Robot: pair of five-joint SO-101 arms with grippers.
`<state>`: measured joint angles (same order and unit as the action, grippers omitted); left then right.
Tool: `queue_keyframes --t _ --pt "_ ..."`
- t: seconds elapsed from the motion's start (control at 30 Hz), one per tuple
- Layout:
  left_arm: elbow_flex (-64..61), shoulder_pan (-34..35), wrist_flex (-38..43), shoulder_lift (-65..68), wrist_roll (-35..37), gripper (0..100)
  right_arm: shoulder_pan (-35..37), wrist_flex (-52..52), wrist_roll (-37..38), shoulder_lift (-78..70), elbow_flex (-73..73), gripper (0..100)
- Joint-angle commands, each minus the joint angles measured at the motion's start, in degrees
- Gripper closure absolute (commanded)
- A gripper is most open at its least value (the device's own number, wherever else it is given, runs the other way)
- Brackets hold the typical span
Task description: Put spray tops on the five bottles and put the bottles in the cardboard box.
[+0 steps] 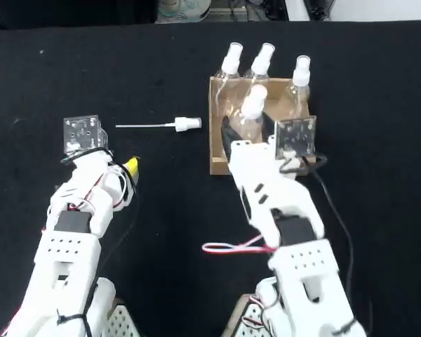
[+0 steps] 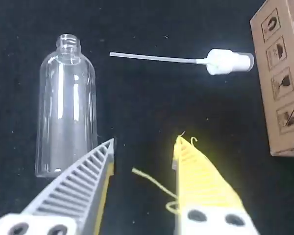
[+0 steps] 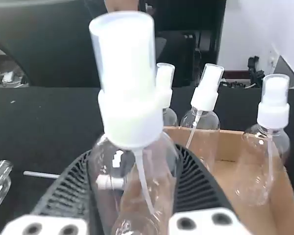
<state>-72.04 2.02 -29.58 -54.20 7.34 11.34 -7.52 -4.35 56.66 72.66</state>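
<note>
Right gripper [image 3: 133, 152]: fingers pinching capped bottle [image 3: 130, 122] at cardboard box [image 1: 217, 166].
Left gripper [image 2: 144, 142]: fingers spread, near uncapped bottle [image 2: 66, 103] lying beside loose spray top [image 2: 228, 61].

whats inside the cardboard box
Three capped bottles stand along the far side of the cardboard box. A fourth bottle, also capped, sits in the right gripper at the near side; the gripper covers its base, so whether it touches the box floor can't be seen.
</note>
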Motion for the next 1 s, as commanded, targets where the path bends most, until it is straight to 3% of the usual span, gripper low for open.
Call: queue_keyframes --t 0.0,0.37,0.97 --pt "0.5 0.8 1.4 -0.8 4.7 81 -0.7 9.3 0.0 -7.3 -3.4 98.2" --pt "0.3 0.6 1.4 -0.8 4.8 81 -2.8 28.8 -0.1 -26.0 -3.2 98.2" --pt "0.3 0.5 1.3 -0.3 5.1 81 -2.6 46.5 0.2 -44.1 -3.6 98.1"
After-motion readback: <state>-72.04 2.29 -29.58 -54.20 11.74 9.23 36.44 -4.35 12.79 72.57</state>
